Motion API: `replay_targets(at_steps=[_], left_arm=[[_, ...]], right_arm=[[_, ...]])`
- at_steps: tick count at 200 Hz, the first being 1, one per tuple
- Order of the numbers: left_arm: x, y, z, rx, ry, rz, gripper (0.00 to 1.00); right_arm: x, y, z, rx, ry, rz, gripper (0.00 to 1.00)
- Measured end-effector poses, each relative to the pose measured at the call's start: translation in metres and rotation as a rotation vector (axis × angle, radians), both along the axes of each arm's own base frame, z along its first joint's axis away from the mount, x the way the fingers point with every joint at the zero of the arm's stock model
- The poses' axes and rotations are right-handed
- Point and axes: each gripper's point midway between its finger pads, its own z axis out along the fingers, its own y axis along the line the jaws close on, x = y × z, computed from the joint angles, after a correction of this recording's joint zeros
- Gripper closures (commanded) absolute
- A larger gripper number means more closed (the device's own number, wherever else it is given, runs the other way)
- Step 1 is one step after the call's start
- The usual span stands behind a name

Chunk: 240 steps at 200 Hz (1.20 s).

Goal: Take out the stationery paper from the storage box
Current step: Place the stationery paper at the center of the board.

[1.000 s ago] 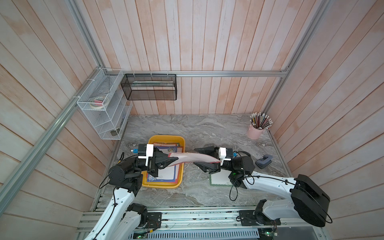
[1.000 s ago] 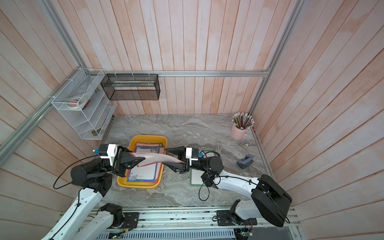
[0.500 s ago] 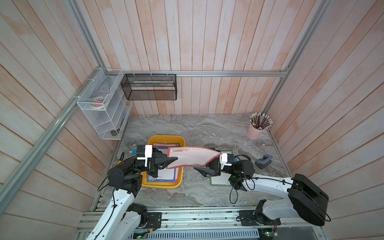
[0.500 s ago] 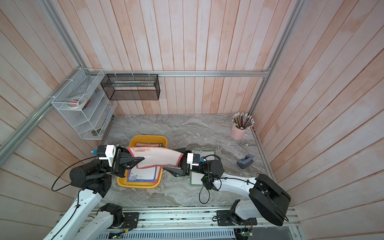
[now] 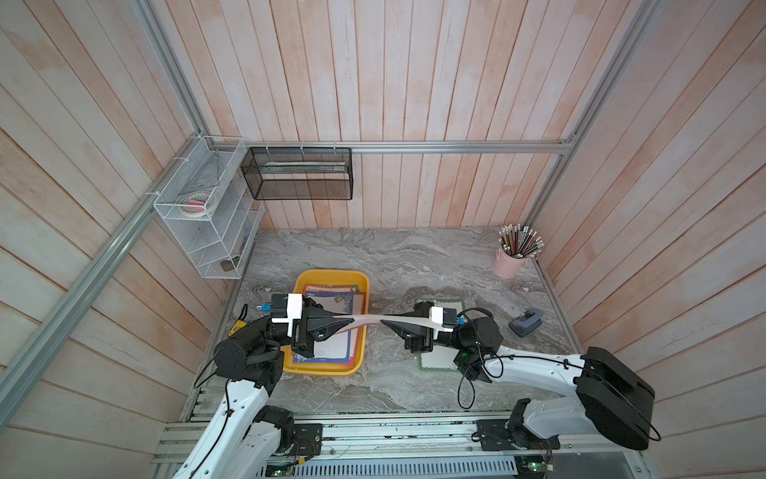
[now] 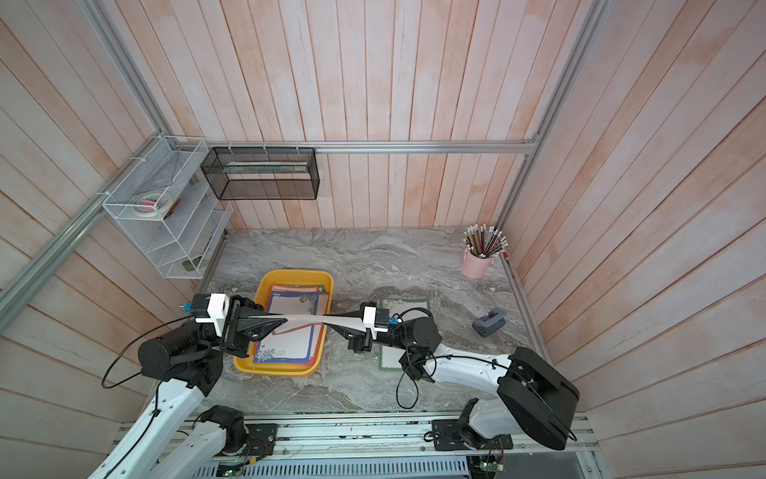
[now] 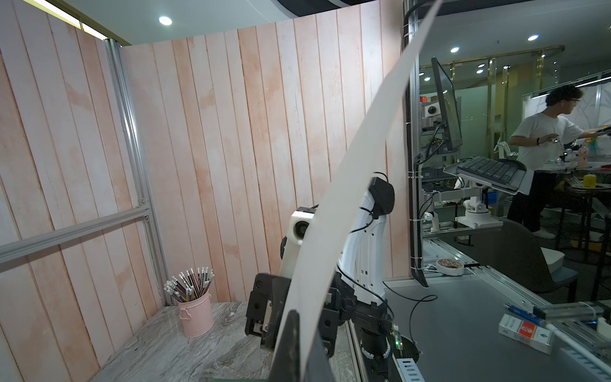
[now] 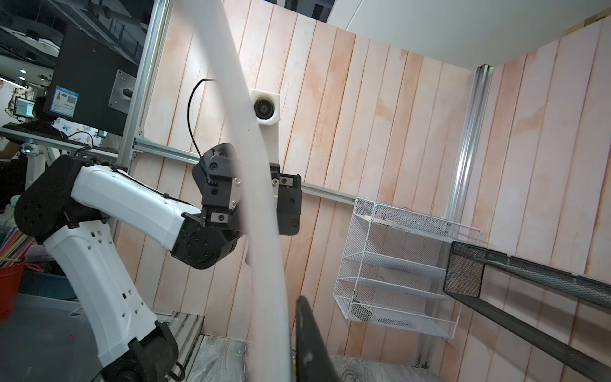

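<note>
Low at the centre of both top views, one stationery paper spans the air between left gripper and right gripper, each with jaws clamped on it, over the right wall of the yellow storage box.

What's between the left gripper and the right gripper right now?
One stationery paper sheet bridges the left gripper and right gripper, both shut on it, above the storage box edge and tabletop; both top views show it.
</note>
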Motion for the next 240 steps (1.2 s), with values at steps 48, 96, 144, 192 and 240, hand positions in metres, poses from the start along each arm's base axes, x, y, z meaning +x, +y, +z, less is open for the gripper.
replay_targets(at_steps=[48,96,144,192,240], left_arm=[[-0.003,0.002,0.002,-0.007,-0.036,0.021,0.12],[0.003,0.011,0.009,-0.042,-0.062,0.105,0.05],[0.000,0.018,0.015,-0.059,-0.129,0.167,0.05],[0.006,0.022,0.015,-0.058,-0.138,0.205,0.05],[0.012,0.025,0.015,-0.061,-0.139,0.234,0.05]], right_arm=[[0.001,-0.004,0.008,0.050,0.006,-0.005,1.00],[0.001,-0.006,0.007,0.003,0.036,-0.007,1.00],[0.037,-0.024,0.024,-0.134,0.246,-0.106,1.00],[0.101,-0.077,-0.017,-0.270,0.650,-0.262,1.00],[0.135,-0.126,-0.106,-0.415,1.145,-0.374,1.00]])
